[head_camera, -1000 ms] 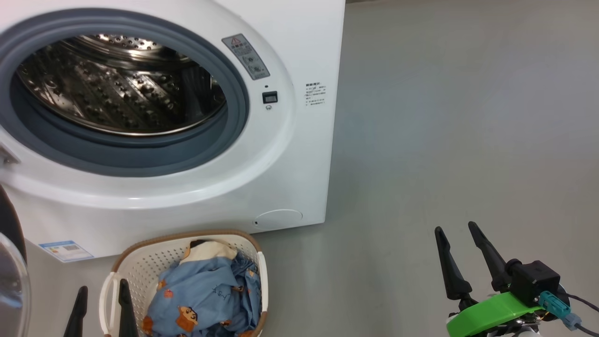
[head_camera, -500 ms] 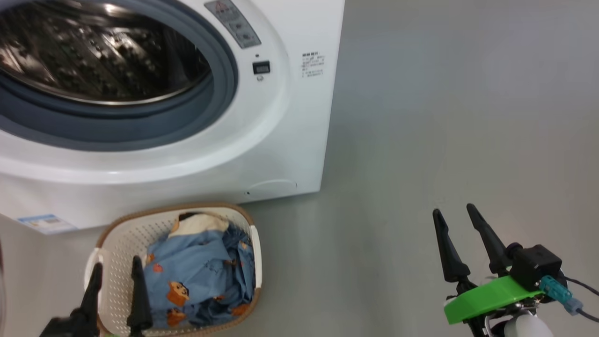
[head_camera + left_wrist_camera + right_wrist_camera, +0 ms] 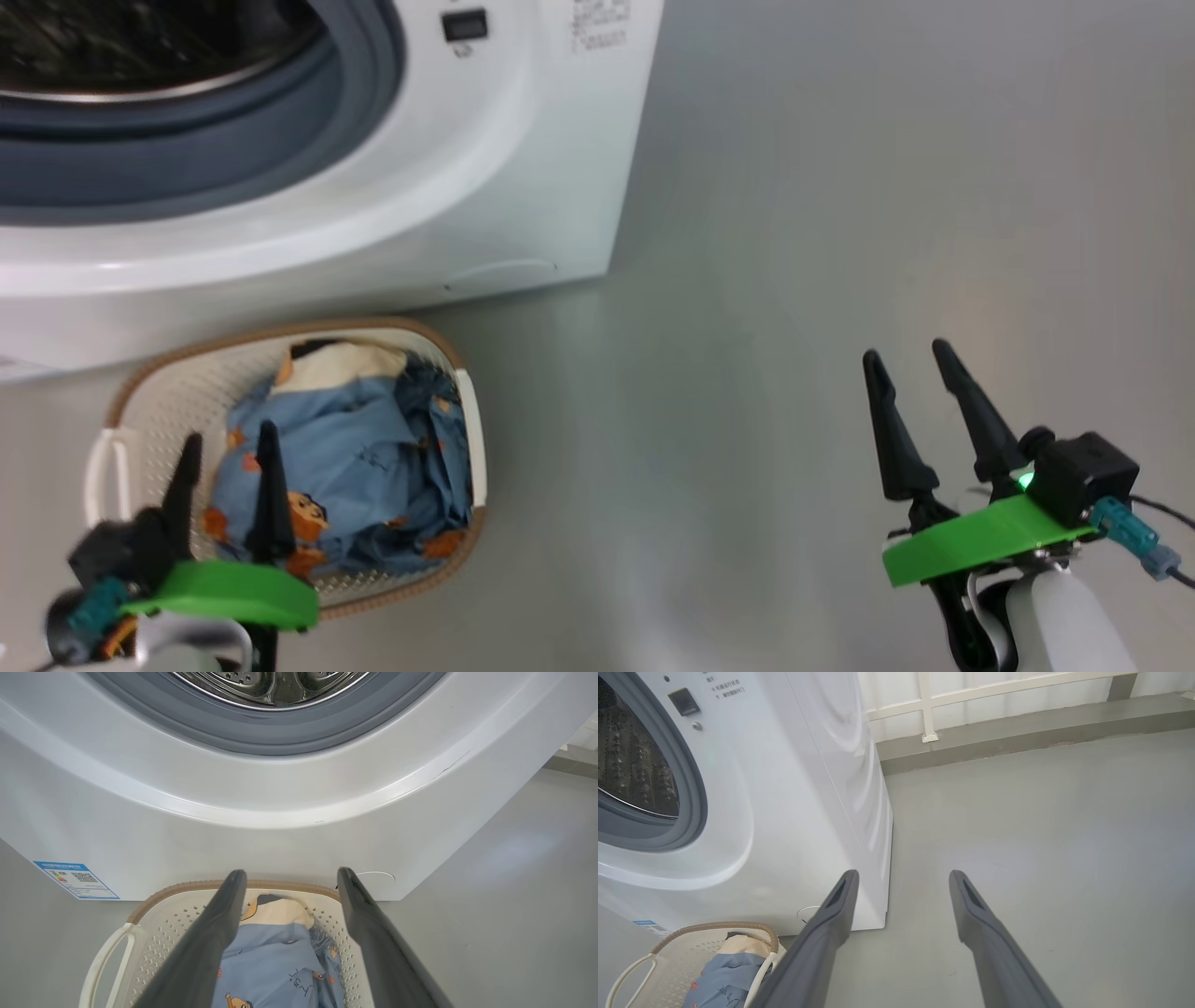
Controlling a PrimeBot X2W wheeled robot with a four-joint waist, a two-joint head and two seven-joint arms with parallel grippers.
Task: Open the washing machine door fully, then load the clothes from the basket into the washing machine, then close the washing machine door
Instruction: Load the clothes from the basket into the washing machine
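Note:
The white washing machine (image 3: 523,140) stands at the upper left with its grey gasket and steel drum (image 3: 275,686) uncovered; its door is out of view. In front of it on the floor sits the cream basket (image 3: 159,401), holding light-blue clothes (image 3: 345,457) and a cream piece (image 3: 280,910). My left gripper (image 3: 231,434) hangs open and empty above the basket's near left part, fingers pointing toward the machine (image 3: 280,793). In the left wrist view the clothes (image 3: 280,961) lie between its fingers (image 3: 291,872). My right gripper (image 3: 907,350) is open and empty over bare floor, far right of the basket.
Grey floor (image 3: 794,233) stretches to the right of the machine. A low ledge with a white railing (image 3: 1017,718) runs along the back. The machine's front has a blue sticker (image 3: 74,878) at lower left and a round flap (image 3: 376,877) at lower right.
The head camera has tilted down, so machine and basket have shifted up and left. My left gripper has come further into view and now stands over the basket. Both grippers stay open.

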